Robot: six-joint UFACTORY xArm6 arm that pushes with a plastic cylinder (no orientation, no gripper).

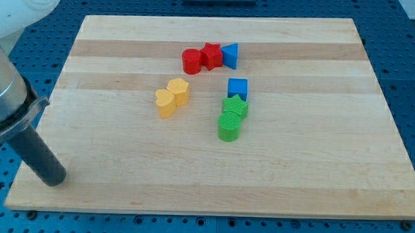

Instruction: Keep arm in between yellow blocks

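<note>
While my tip (55,180) rests at the board's lower left corner, holding nothing since it is a bare dark rod with no jaws, the approach step looks barely begun. Well to its right, near the middle of the pale wooden board (316,169), the two yellow blocks (172,97) sit touching, one lower left, one upper right. Getting between them likely calls for a diagonal sweep up and right, then a careful wedge into their seam. They appear matte, one a heart, the other a hexagon. Further right, a red cylinder (191,61), red star (211,56) and blue triangle (230,56) form a row, above a blue cube (237,87), green star (235,106) and ribbed green cylinder (229,126).
</note>
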